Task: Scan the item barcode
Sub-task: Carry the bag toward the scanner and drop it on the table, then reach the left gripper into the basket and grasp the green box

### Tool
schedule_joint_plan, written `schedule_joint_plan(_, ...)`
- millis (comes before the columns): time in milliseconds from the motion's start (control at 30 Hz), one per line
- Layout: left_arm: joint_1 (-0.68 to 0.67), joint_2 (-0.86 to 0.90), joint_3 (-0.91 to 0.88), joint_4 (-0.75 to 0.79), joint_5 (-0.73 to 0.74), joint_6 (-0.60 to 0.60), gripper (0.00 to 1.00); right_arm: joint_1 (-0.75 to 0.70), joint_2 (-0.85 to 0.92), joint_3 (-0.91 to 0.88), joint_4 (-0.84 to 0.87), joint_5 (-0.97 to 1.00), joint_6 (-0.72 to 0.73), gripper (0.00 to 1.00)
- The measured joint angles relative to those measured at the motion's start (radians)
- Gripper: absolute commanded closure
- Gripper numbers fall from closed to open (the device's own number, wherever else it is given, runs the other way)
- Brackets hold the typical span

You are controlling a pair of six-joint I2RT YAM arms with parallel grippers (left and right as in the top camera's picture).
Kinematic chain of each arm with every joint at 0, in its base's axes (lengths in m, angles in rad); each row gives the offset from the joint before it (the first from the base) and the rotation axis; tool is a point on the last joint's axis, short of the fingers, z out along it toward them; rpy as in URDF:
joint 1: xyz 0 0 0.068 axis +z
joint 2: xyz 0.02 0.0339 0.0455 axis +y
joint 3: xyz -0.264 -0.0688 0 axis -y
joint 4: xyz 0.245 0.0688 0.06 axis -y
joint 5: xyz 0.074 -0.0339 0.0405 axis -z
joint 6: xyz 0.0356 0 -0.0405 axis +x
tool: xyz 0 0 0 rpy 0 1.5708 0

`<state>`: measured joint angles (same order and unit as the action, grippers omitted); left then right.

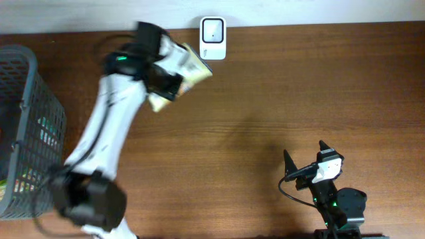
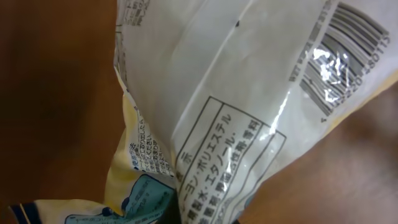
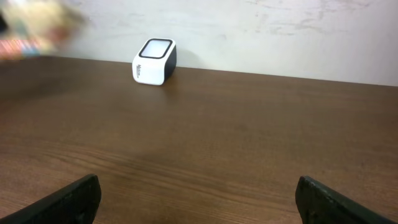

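Observation:
My left gripper (image 1: 167, 81) is shut on a white and pale yellow packet (image 1: 189, 66), held above the table just left of the white scanner (image 1: 213, 38) at the back edge. In the left wrist view the packet (image 2: 224, 112) fills the frame, its printed barcode (image 2: 339, 56) at the upper right; my own fingers are hidden under it. The scanner (image 3: 154, 61) also shows in the right wrist view, far ahead by the wall. My right gripper (image 1: 307, 161) rests open near the front right of the table, nothing between its fingers (image 3: 68, 200).
A grey wire basket (image 1: 26, 133) holding several items stands at the left edge of the table. The wall runs along the table's back edge behind the scanner.

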<state>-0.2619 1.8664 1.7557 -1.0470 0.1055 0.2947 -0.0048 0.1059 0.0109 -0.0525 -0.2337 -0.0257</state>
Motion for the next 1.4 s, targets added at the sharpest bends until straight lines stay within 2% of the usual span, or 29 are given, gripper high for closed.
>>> schedule_joint_plan(133,-0.093,0.152,-0.004,-0.036,0.011,0.058,1.00,0.000,0.000,0.000,0.000,0.000,0.000,0.01)
schedule_joint_plan(167,-0.114,0.178,-0.005,-0.057,0.021,0.064,0.97,0.000,0.000,0.000,0.000,0.000,0.000,0.01)
schedule_joint_plan(200,-0.129,0.192,-0.005,-0.073,0.026,0.066,0.76,0.000,0.000,0.000,0.000,0.000,0.000,0.01)
schedule_joint_plan(233,-0.146,0.207,-0.005,-0.095,0.030,0.069,0.28,0.000,0.000,0.000,0.000,0.000,0.000,0.01)
schedule_joint_plan(267,-0.160,0.219,-0.005,-0.112,0.034,0.079,0.01,0.000,0.000,0.000,0.000,0.000,0.000,0.01)
schedule_joint_plan(400,-0.200,0.240,0.013,-0.150,0.049,0.074,0.01,0.000,0.000,0.000,0.000,0.000,0.000,0.01)
schedule_joint_plan(467,-0.191,0.245,0.099,-0.188,0.049,0.058,0.01,0.000,0.000,0.000,0.000,0.000,0.000,0.01)
schedule_joint_plan(600,-0.127,0.243,0.486,-0.274,0.017,-0.016,0.01,0.000,0.000,0.000,0.000,0.000,0.000,0.01)
schedule_joint_plan(667,-0.019,0.213,0.718,-0.332,-0.057,-0.111,0.01,0.000,0.000,0.000,0.000,0.000,0.000,0.01)
schedule_joint_plan(700,0.023,0.206,0.788,-0.367,-0.068,-0.143,0.01,0.000,0.000,0.000,0.000,0.000,0.000,0.01)
schedule_joint_plan(800,0.274,0.155,0.946,-0.436,-0.111,-0.266,0.01,0.000,0.000,0.000,0.000,0.000,0.000,0.01)
schedule_joint_plan(967,0.668,0.122,0.967,-0.555,-0.179,-0.411,0.01,0.000,0.000,0.000,0.000,0.000,0.000,0.01)
schedule_joint_plan(1133,0.946,0.121,0.889,-0.549,-0.184,-0.434,0.00,0.000,0.000,0.000,0.000,0.000,0.000,0.01)
schedule_joint_plan(1233,1.013,0.122,0.729,-0.509,-0.108,-0.372,0.02,0.000,0.000,0.000,0.000,0.000,0.000,0.01)
schedule_joint_plan(1400,0.995,0.125,0.512,-0.418,0.009,-0.248,0.03,0.000,0.000,0.000,0.000,0.000,0.000,0.01)
